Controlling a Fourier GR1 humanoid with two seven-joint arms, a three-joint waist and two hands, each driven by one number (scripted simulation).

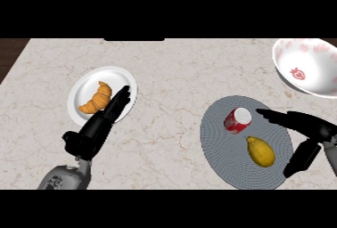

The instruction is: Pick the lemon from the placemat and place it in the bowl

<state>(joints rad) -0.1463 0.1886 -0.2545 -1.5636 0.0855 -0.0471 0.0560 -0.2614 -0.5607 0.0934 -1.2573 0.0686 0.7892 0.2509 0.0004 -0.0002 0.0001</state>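
Note:
A yellow lemon (pixel 260 151) lies on the round grey placemat (pixel 223 151) at the right, just below a red cup (pixel 237 120) standing upright. My right hand (pixel 309 131) hovers over the mat's right edge, open, fingers stretched toward the cup and thumb hanging down to the right of the lemon, not touching it. The white bowl (pixel 308 67) with red fruit prints stands at the far right corner, partly cut off by the view's edge. At the left, my left hand (pixel 99 127) is open, its straight fingers reaching over a plate's rim.
A white plate (pixel 82 89) at the left holds a croissant (pixel 97 99). The marble counter (pixel 171 89) spreads between the plate and the placemat. A dark strip edges the counter at the far left.

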